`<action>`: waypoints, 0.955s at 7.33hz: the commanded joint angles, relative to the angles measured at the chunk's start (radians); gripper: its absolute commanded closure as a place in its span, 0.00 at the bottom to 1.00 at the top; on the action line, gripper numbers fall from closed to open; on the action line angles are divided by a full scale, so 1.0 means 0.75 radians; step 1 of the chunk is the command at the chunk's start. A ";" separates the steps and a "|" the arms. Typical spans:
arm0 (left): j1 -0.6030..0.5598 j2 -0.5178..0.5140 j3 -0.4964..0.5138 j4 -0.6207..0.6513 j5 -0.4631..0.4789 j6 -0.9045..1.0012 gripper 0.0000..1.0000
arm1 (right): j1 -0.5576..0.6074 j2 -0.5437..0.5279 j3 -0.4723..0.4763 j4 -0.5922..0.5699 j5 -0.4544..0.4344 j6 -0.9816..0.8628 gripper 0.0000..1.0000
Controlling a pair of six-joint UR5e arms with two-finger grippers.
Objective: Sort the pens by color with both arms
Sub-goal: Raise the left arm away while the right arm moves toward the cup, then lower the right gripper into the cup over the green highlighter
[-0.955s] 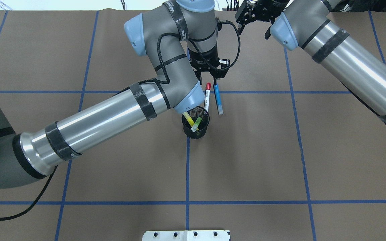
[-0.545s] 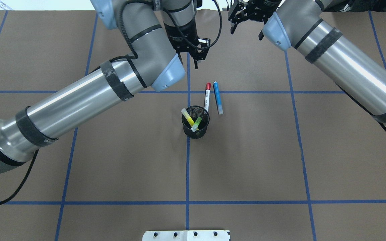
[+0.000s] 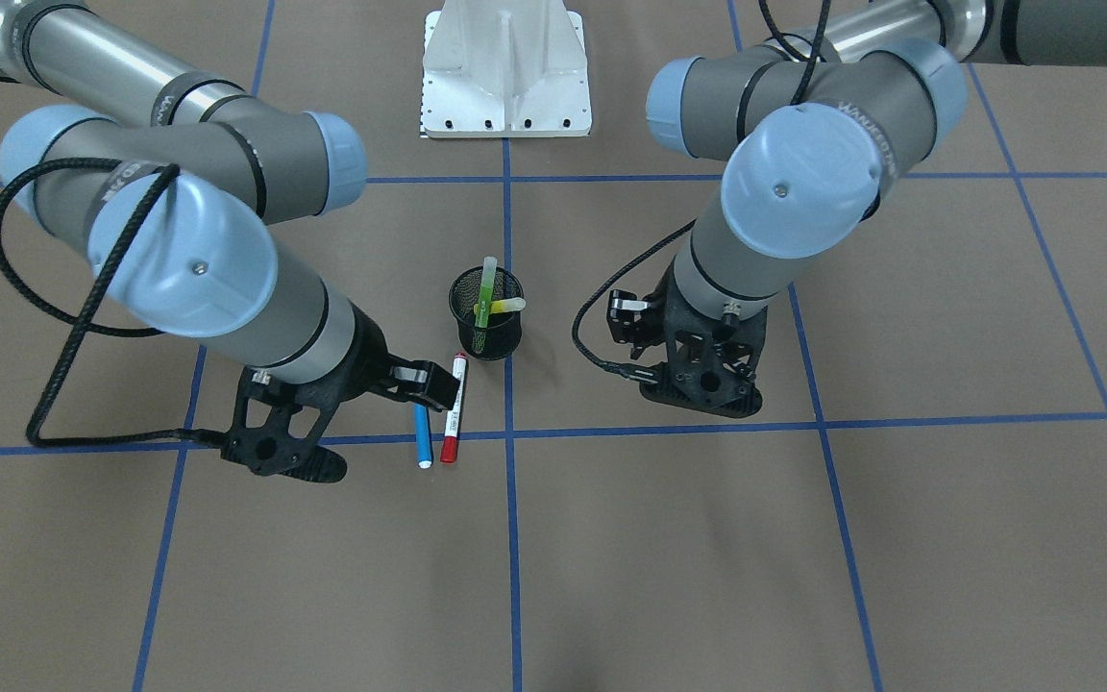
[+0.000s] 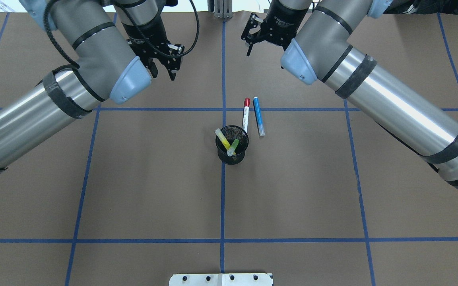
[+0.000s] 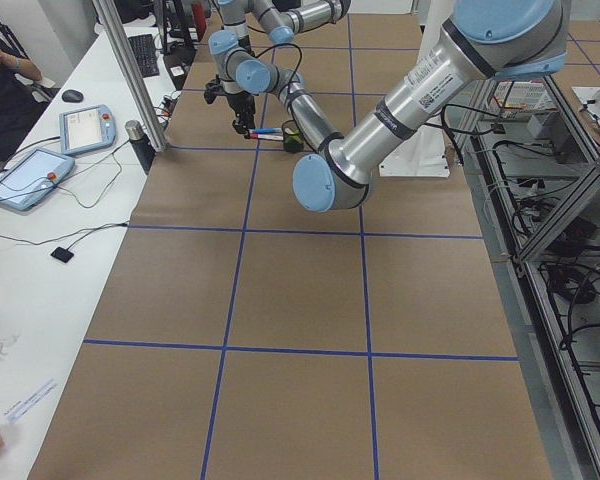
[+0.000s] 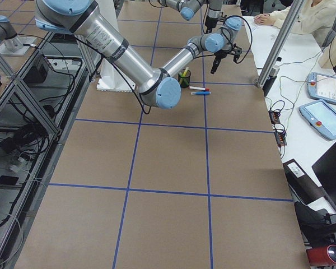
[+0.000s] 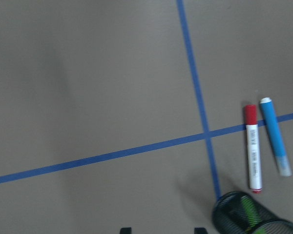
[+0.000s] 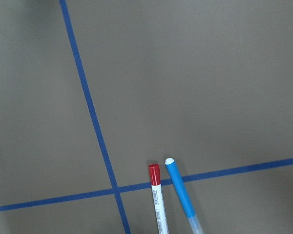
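- The red pen (image 4: 246, 115) and blue pen (image 4: 258, 117) lie close side by side on the surface (image 4: 312, 198), just beyond the cup (image 4: 232, 153), with their long axes running toward and away from the robot.
- The yellow pen (image 4: 222, 139) and green pen (image 4: 234, 145) lean crossed in the cup.
- The right gripper (image 4: 254, 39) hangs beyond the loose pair and is the nearer one; the left gripper (image 4: 163, 74) sits off to their left.
- The left gripper's fingers are apart and empty; the right's are wide open and empty.
- Both arms reach far forward, wrists turned down.

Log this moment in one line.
left claw open | right claw open | red-capped pen, blue pen on table | yellow pen, green pen in cup
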 commanded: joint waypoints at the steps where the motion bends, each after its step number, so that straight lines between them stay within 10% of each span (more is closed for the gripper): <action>1: -0.051 0.119 -0.094 0.014 -0.001 0.134 0.47 | -0.124 0.007 0.131 -0.179 -0.085 0.133 0.03; 7: -0.080 0.241 -0.225 0.033 -0.001 0.163 0.47 | -0.339 -0.038 0.160 -0.178 -0.139 0.171 0.11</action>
